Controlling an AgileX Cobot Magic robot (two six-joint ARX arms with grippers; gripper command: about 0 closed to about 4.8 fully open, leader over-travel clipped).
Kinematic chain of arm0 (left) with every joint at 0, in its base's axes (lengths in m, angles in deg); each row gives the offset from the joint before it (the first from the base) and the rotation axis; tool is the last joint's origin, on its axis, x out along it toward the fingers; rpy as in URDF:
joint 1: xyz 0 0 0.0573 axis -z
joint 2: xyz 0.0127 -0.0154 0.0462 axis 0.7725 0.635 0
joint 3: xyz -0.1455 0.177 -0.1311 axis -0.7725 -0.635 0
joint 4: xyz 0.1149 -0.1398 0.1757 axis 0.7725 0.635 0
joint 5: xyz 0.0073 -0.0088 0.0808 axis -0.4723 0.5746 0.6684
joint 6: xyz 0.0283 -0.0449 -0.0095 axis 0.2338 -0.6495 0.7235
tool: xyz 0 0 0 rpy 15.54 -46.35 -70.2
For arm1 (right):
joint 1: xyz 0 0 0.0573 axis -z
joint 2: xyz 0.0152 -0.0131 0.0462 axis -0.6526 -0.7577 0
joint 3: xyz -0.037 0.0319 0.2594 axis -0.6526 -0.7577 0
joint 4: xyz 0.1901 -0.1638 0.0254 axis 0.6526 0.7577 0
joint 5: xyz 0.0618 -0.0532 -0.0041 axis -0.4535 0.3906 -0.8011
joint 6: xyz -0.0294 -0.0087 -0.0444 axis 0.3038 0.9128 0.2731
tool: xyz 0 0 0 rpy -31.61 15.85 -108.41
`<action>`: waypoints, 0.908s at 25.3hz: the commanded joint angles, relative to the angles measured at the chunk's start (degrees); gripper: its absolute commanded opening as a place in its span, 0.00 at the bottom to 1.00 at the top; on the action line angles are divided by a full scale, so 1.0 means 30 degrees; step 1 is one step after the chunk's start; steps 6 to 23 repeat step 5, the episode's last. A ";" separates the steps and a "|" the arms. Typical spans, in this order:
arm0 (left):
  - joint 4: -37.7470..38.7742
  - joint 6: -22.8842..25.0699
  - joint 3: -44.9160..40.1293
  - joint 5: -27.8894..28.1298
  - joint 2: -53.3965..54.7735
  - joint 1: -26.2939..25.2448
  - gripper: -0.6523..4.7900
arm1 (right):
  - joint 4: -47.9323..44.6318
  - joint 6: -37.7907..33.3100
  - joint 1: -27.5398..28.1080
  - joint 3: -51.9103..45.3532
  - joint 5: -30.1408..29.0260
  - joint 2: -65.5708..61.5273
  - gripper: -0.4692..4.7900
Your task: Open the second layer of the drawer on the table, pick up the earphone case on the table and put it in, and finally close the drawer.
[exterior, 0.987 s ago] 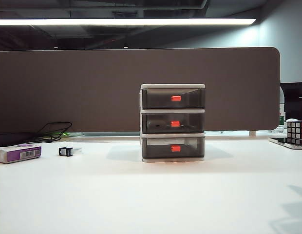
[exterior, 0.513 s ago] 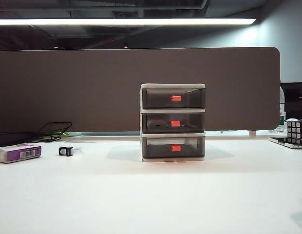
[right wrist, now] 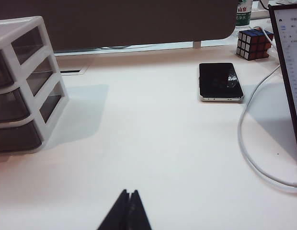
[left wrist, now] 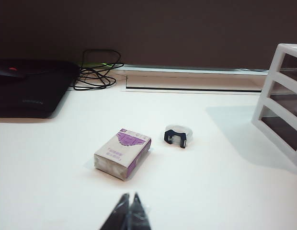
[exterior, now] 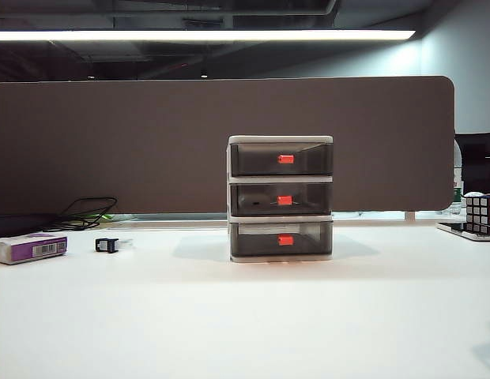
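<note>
The drawer (exterior: 280, 197), a white-framed three-tier unit, stands on the white table (exterior: 245, 324) at mid-depth. Its second layer (exterior: 261, 200) is pushed in flush, like the tiers above and below, and its red-orange tab (exterior: 284, 200) faces the camera. The drawer's side also shows in the left wrist view (left wrist: 282, 100) and the right wrist view (right wrist: 24, 81). The earphone case is on the table. My left gripper (left wrist: 131, 195) is shut and empty above bare table, short of a purple-and-white box. My right gripper (right wrist: 130, 191) is also shut and empty. Neither arm shows in the exterior view.
The purple-and-white box (left wrist: 123, 153) and the earphone case lie left of the drawer. A dark laptop (left wrist: 28, 86) and black cables (left wrist: 96, 72) sit further back. On the right lie a phone (right wrist: 219, 81), a puzzle cube (right wrist: 254, 43), a white cable (right wrist: 254, 153) and a screen (right wrist: 287, 62).
A faint shadow on the table at the lower right of the exterior view has shrunk toward the corner. The drawer and the other objects have not moved.
</note>
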 commanded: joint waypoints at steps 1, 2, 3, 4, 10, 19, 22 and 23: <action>-0.0182 0.0007 0.0087 -0.0051 0.0029 0.0029 0.11 | -0.0233 -0.0058 -0.0007 -0.0080 0.0095 -0.0029 0.08; -0.0182 0.0007 0.0087 -0.0051 0.0029 0.0029 0.11 | -0.0226 -0.0058 -0.0007 -0.0080 0.0095 -0.0029 0.08; -0.0182 0.0007 0.0087 -0.0051 0.0029 0.0029 0.11 | -0.0233 -0.0058 -0.0007 -0.0080 0.0095 -0.0029 0.08; -0.0182 0.0007 0.0087 -0.0051 0.0029 0.0029 0.11 | -0.0226 -0.0058 -0.0007 -0.0080 0.0102 -0.0029 0.08; -0.0182 0.0007 0.0087 -0.0051 0.0029 0.0029 0.11 | -0.0226 -0.0058 -0.0007 -0.0080 0.0102 -0.0029 0.08; -0.0182 0.0007 0.0087 -0.0051 0.0029 0.0029 0.11 | -0.0226 -0.0058 -0.0007 -0.0080 0.0102 -0.0029 0.08; -0.0182 0.0007 0.0087 -0.0051 0.0029 0.0029 0.11 | -0.0226 -0.0058 -0.0007 -0.0080 0.0102 -0.0029 0.08; -0.0182 0.0007 0.0087 -0.0051 0.0029 0.0029 0.11 | -0.0226 -0.0058 -0.0007 -0.0080 0.0102 -0.0029 0.08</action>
